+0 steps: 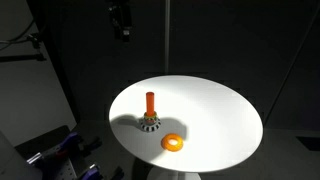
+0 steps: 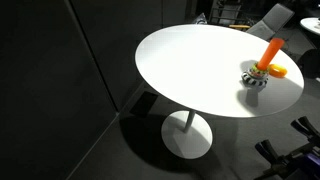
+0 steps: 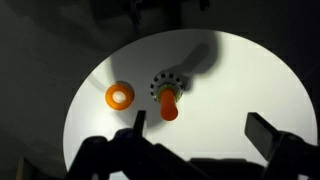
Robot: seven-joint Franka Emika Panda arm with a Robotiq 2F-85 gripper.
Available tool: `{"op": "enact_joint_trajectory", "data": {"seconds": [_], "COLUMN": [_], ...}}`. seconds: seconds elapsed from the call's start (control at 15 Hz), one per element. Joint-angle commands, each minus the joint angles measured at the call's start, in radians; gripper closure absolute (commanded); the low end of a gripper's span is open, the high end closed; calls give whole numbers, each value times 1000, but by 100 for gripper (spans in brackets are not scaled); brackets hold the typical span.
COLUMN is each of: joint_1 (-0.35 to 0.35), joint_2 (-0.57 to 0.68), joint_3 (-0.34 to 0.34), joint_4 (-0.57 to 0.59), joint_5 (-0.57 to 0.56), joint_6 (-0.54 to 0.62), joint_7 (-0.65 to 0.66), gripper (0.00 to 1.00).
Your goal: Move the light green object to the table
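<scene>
Wrist view looks straight down on the round white bench [image 3: 240, 90], which fills most of the picture and is far the biggest thing in both exterior views [image 1: 210, 110]. The pincer [image 3: 195, 150] hangs high over it. Its two dark fingers [image 3: 272, 136] stand spread wide with nothing between them, and in an exterior view the pincer [image 1: 121, 22] is well clear of the top.

Next in size is the upright orange peg [image 3: 168, 106] on its checkered base [image 1: 150, 125]. It stands inside the bench's edge, short of the middle. An orange ring [image 3: 120, 96] lies flat near it, apart from the base and closer to the edge.

I can make out the light green piece as a separate thing in every view. It sits low on the base around the peg.

What the coming move turns on is this: the peg stands almost directly beneath the pincer, just ahead of the gap between the fingers, with its long axis vertical. Since the green piece is threaded on the peg, I judge it must be lifted straight up along that axis before it can be set on bare bench.
</scene>
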Motion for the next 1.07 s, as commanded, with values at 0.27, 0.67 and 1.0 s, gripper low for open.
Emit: {"op": "enact_joint_trajectory", "data": {"seconds": [0.27,0.67,1.0], "joint_1": [3,-15,-25], "joint_2": [-1,103,228], "joint_3": [-3,-31,-65], "joint_4": [3,127,211], "joint_5": [-1,12,8], "joint_6": [-2,-40,-24], "joint_7": [0,20,21], "gripper": [0,0,0]}}
